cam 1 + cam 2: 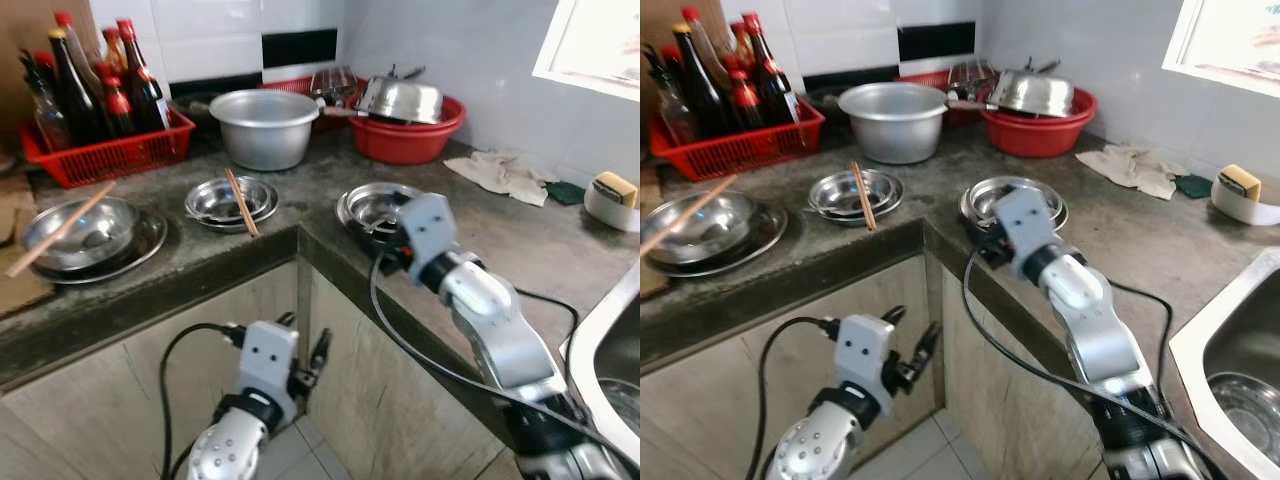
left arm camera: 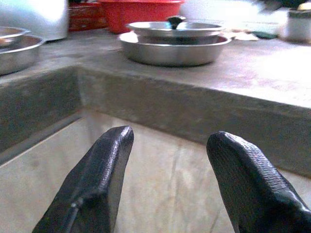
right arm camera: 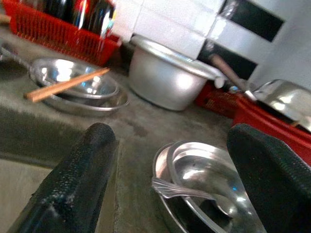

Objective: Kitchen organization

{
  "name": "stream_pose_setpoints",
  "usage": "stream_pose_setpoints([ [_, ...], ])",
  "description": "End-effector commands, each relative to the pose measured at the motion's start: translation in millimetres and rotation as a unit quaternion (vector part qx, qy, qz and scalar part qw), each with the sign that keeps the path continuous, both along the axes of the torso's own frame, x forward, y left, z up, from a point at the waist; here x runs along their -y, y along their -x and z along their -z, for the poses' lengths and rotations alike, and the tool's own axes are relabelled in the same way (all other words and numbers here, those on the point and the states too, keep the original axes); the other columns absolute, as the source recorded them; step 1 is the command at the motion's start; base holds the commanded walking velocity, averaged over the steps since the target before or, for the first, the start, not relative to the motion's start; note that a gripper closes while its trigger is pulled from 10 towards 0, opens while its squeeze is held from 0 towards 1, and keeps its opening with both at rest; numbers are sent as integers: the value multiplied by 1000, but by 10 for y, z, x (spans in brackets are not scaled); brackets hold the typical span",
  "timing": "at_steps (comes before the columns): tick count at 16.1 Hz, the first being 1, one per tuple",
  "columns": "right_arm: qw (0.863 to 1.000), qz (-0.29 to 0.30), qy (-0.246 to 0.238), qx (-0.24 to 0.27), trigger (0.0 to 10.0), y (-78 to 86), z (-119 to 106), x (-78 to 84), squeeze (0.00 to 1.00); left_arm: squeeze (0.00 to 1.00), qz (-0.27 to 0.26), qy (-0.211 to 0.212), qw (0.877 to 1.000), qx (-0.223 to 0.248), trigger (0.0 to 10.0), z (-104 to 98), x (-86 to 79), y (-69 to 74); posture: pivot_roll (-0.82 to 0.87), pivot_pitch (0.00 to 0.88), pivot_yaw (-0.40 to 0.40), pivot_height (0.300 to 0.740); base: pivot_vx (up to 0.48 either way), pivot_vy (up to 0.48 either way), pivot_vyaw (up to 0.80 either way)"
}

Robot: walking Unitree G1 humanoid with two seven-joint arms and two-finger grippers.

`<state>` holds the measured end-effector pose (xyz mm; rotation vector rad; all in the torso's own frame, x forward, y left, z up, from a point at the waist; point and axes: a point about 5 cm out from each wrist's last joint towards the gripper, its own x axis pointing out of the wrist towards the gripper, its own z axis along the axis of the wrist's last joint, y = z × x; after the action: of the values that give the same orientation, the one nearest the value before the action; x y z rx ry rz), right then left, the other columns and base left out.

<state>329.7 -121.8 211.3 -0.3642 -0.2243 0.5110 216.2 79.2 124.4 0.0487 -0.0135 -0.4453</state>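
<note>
A stack of shallow steel plates (image 1: 362, 200) sits at the inner corner of the grey stone counter (image 1: 520, 245). A spoon (image 3: 187, 191) lies in the top plate (image 3: 209, 170). My right gripper (image 3: 172, 133) hovers open just in front of this stack, over the counter edge, with nothing between its fingers. My left gripper (image 1: 305, 335) hangs low in front of the cabinet face, below the counter, also open and holding nothing (image 2: 171, 136). More steel dishes (image 1: 230, 200) with a chopstick (image 1: 241, 203) across them sit to the left.
A big aluminium pot (image 1: 265, 125) stands behind the dishes. A red basket of bottles (image 1: 110, 150) is at the back left, a red basin with a steel lid (image 1: 410, 135) at the back right. A cloth (image 1: 500, 170), a sponge dish (image 1: 612, 198) and a sink (image 1: 615, 350) lie right.
</note>
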Motion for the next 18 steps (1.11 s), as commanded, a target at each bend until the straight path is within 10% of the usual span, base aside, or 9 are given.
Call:
stream_pose_setpoints([
  [1, 1000, -8, 17, 11, 10000, -38, -47, -12, 0, 0, 6, 5, 1000, 12, 10000, -58, 19, 27, 90, 48, -76, 740, 0, 0, 0],
  [16, 991, 31, 132, 18, 10000, -387, 67, 42, 0, 0, 24, 40, 997, 61, 10000, -289, 93, 63, 97, 82, -98, 740, 0, 0, 0],
  [17, 989, 33, 141, 23, 3961, -387, 76, 52, 0, 0, 22, 38, 997, 61, 10000, -283, 83, 60, 97, 81, -96, 740, 0, 0, 0],
  [18, 989, 30, 141, 23, 1451, -387, 88, 62, 0, 0, 22, 38, 997, 61, 10000, -280, 82, 62, 95, 81, -98, 740, 0, 0, 0],
])
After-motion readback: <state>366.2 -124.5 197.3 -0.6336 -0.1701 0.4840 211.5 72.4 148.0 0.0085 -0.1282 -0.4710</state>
